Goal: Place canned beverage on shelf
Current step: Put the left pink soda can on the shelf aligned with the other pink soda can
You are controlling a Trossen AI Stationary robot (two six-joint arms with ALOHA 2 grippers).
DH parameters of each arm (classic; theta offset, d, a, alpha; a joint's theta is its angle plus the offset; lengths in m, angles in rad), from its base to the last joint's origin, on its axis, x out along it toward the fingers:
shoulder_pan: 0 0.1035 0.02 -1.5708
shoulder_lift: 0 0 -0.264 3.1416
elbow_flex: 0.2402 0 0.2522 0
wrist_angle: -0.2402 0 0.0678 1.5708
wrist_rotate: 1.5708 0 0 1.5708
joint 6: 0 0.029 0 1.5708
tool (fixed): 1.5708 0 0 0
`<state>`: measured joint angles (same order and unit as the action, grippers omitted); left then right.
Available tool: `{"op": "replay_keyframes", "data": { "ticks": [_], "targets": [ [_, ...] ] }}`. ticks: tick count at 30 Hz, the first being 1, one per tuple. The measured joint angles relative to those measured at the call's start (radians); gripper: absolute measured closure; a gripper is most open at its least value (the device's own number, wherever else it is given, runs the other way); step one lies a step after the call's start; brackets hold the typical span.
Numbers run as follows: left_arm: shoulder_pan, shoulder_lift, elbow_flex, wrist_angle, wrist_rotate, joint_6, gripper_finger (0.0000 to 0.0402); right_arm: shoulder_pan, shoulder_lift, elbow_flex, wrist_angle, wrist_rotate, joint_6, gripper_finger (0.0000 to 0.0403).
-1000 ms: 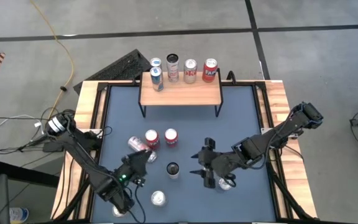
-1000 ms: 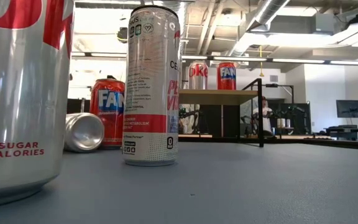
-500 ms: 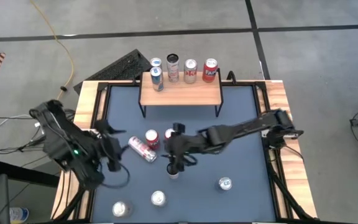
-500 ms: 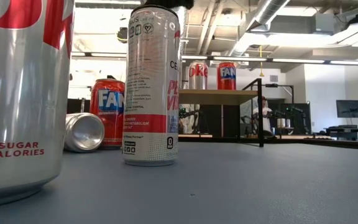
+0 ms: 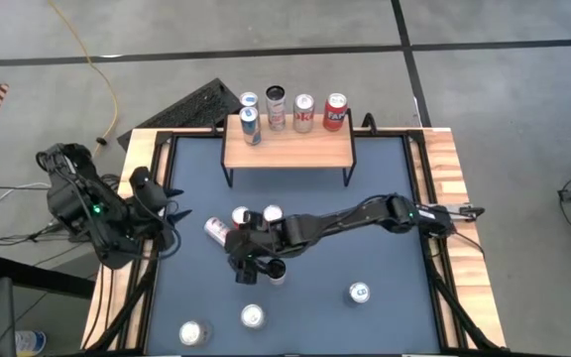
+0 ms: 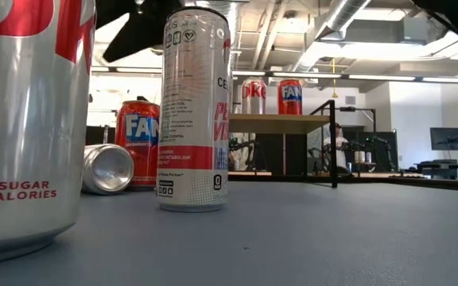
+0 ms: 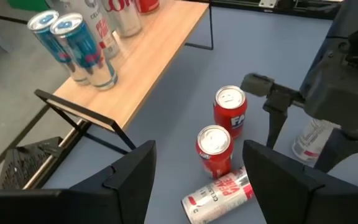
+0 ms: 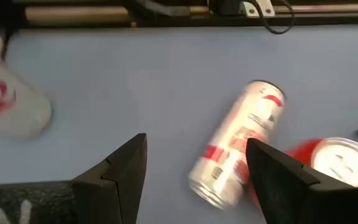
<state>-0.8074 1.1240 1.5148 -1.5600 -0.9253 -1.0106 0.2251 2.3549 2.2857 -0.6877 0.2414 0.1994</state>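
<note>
The shelf (image 5: 287, 149) stands at the table's far edge with several cans upright on its wooden top. On the blue mat, two red cans (image 5: 241, 216) stand next to a silver can (image 5: 216, 230) lying on its side. A tall slim can (image 6: 195, 111) stands just in front of them. My right gripper (image 5: 246, 260) hovers open above the mat beside the slim can, and its wrist view looks down on the lying can (image 8: 238, 152). My left gripper (image 5: 170, 216) is open and raised at the table's left edge.
Three more cans stand near the front edge: one (image 5: 359, 292) to the right, one (image 5: 253, 315) in the middle, one (image 5: 194, 332) to the left. The black table frame (image 5: 157, 159) runs along the sides. A black perforated panel lies behind and left of the shelf.
My right gripper has left the can at the near right and swept toward the table's left, past the slim can to the lying can. My left gripper has risen, pulled back from the near middle of the mat to the left edge, and rolled its wrist.
</note>
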Motion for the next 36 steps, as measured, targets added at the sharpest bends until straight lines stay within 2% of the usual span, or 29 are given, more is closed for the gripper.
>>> {"op": "replay_keyframes", "data": {
  "ticks": [16, 22, 27, 36],
  "targets": [
    [0.0, -0.01, -0.03, 0.006, -0.034, -0.005, 0.0173, -0.067, 0.164, -0.002, 0.006, -0.007, 0.095, 0.0148],
    [0.0, -0.01, -0.03, 0.006, -0.056, 0.004, 0.0173, -0.087, 0.185, 0.0, 0.029, -0.004, 0.125, 0.0148],
    [0.0, -0.01, -0.03, 0.006, -0.058, 0.004, 0.0173, -0.104, 0.184, -0.011, 0.026, -0.06, 0.126, 0.0148],
    [0.0, -0.01, -0.03, 0.006, -0.06, 0.004, 0.0173, -0.097, 0.182, -0.031, 0.009, -0.076, 0.126, 0.0148]
  ]
}}
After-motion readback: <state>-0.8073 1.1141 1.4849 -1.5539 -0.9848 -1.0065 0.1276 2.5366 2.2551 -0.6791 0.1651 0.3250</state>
